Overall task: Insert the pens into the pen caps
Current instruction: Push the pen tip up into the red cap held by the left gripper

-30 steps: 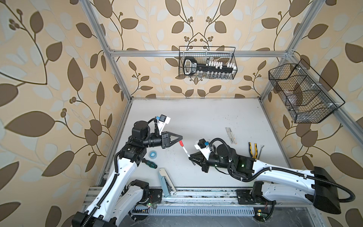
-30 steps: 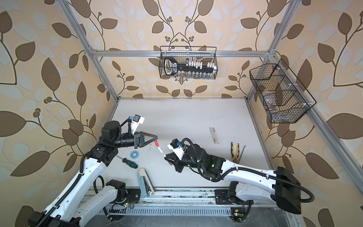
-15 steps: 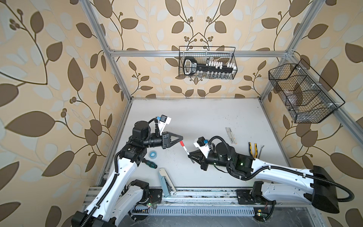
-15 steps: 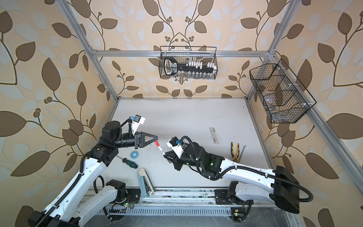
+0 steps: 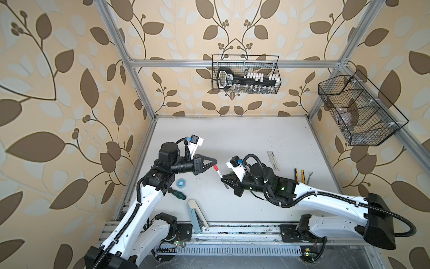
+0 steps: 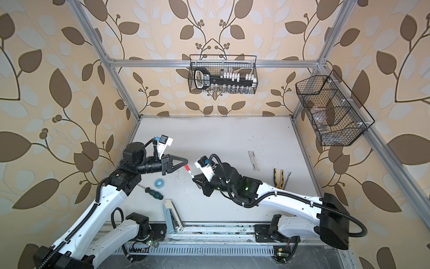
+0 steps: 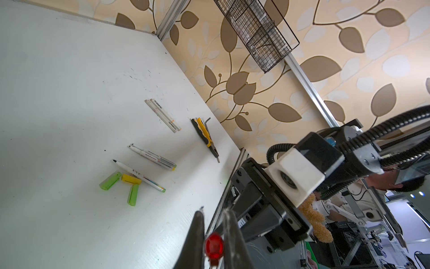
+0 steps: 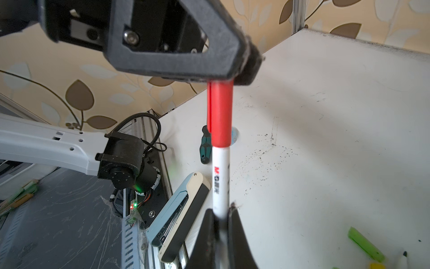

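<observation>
Capping step underway: red cap (image 8: 220, 111) gripped tight by left gripper (image 7: 214, 216), white pen (image 8: 220, 184) pinched in right gripper (image 8: 221, 214), joined mid-air over table (image 8: 325, 116); next, prob. a straight push is needed to seat it.

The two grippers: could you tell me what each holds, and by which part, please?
The left gripper holds the red cap by its closed end; the right gripper holds the pen by its barrel.

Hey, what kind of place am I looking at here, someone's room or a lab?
Most likely a robotics lab test cell: a white table boxed in by an aluminium frame hung with wallpaper panels, and a left arm and right arm mounted on a rail at its front.
</observation>
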Robot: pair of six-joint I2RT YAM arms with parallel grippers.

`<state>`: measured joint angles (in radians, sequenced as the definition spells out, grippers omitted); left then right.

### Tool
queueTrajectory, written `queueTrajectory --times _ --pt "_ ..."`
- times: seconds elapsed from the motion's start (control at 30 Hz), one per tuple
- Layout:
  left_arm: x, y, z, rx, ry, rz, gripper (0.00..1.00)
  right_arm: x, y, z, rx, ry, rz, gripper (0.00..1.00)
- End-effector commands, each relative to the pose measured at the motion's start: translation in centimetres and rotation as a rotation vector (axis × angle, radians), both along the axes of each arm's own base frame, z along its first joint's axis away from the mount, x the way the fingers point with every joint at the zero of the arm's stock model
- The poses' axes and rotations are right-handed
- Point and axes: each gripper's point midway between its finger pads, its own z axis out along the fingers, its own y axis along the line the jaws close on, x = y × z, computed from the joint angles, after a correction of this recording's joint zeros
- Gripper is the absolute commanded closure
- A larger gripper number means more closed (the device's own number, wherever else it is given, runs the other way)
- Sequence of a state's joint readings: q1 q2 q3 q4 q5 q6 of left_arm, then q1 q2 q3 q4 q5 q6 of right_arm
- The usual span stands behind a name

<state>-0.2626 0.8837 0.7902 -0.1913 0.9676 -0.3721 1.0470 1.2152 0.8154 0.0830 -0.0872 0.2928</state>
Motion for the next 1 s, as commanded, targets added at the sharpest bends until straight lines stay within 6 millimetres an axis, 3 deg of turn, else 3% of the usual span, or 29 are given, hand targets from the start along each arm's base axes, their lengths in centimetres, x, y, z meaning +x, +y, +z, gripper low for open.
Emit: queueTrajectory --times 0.0,0.2,0.5,0.73,0.9,0.97 --pt "-2.4 -1.1 -1.2 0.022 0.078 -0.109 1.00 2.0 1.1 8.3 0.201 -0.142 -0.060 0.99" --pt "-2.7 -1.2 -1.1 0.025 0.070 -0.118 1.00 3.0 1.1 11.2 0.228 -0.200 -0.079 1.00" --pt "-2.8 -1.1 -1.1 0.032 0.067 -0.118 1.00 3.6 0.8 13.6 0.248 -0.237 -0.080 1.00" --pt "-2.9 -0.4 1.2 -0.032 0.001 -0.064 1.00 2.2 2.2 9.9 0.184 -0.142 0.008 0.82" --pt "-2.3 -0.4 1.2 -0.047 0.026 -0.070 1.00 1.9 2.6 7.8 0.164 -0.095 0.012 0.69" --pt "-2.3 -0.4 1.2 -0.049 0.025 -0.068 1.00 2.0 2.7 7.3 0.155 -0.090 0.006 0.68"
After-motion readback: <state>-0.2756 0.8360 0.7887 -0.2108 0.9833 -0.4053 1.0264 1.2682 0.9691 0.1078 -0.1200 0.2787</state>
